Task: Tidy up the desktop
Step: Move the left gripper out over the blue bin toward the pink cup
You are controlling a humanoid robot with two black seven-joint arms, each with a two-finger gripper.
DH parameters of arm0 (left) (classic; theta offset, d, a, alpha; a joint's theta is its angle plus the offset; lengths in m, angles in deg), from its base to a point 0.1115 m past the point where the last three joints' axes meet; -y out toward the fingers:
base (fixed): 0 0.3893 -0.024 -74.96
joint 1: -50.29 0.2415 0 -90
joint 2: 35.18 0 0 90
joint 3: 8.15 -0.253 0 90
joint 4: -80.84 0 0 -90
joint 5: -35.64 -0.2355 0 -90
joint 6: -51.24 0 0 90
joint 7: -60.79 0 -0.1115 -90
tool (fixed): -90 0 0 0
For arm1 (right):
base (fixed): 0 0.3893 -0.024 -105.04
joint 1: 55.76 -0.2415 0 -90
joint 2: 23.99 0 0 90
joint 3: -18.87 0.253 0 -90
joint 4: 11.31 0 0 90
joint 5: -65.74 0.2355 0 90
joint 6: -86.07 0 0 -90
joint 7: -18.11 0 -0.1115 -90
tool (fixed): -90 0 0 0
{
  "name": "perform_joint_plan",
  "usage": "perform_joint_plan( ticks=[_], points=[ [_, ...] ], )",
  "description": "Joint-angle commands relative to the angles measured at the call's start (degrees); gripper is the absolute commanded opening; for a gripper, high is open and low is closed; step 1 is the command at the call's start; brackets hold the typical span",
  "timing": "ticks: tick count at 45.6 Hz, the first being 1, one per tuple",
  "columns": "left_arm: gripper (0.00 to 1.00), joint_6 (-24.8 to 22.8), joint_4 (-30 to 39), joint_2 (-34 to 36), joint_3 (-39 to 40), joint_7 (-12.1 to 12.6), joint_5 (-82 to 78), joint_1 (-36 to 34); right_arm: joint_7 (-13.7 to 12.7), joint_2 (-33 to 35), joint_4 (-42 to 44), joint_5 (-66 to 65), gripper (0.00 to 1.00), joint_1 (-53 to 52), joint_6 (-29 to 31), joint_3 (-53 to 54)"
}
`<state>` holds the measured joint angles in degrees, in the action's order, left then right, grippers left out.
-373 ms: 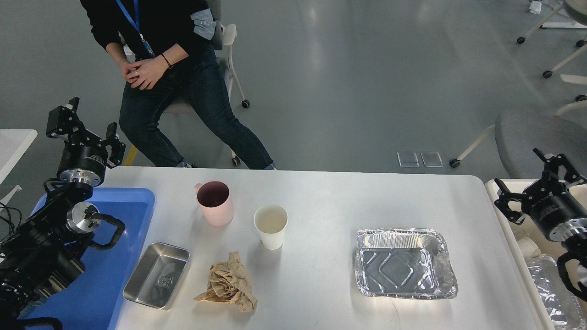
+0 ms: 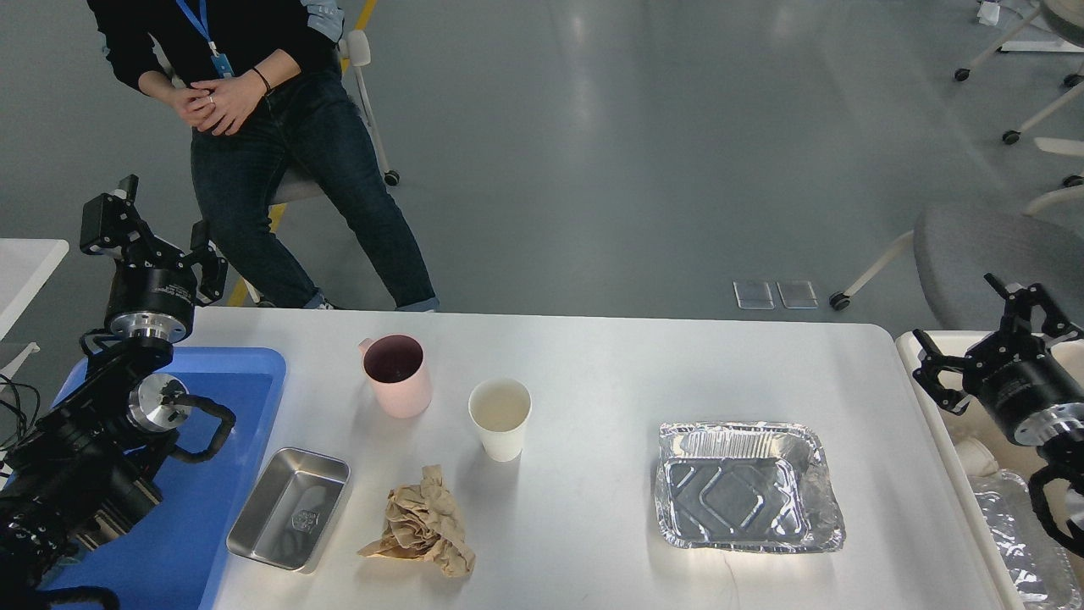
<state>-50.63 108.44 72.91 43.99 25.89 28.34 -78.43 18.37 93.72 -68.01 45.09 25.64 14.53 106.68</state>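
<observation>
The large white matte desktop with rounded corners spans the middle of the view and carries a crinkled rectangular foil tray, a smooth stainless steel pan, a crumpled wad of brown paper, a white paper cup and a pink plastic mug. The left gripper stands raised off the desktop's far left corner with its jaws spread and empty, the blue plastic tray below it and the mug well to its right. The right gripper is held up beyond the desktop's right edge, above a cream-white bin, jaws spread and empty, with the foil tray well apart to its left.
</observation>
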Motion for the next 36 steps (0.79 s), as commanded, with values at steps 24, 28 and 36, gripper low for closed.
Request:
perform_joint_plan(
  ticks=[24, 28, 36],
  points=[
    [0.97, 2.29, 0.79, -0.17, -5.29, 0.44, -7.03, -5.22, 0.0, -0.11, 0.0, -0.01, 1.0, -0.02, 0.0, 0.0],
    [0.97, 2.82, 0.97, 1.06, -11.87, 2.11, -8.26, -7.15, 0.0, -0.02, 0.0, -0.01, 1.0, -0.02, 0.0, 0.0],
    [0.97, 2.03, 1.85, 7.39, -27.69, 4.14, -8.26, -10.85, 0.0, 0.15, 0.09, -0.01, 1.0, 0.07, 0.09, 0.0]
  ],
)
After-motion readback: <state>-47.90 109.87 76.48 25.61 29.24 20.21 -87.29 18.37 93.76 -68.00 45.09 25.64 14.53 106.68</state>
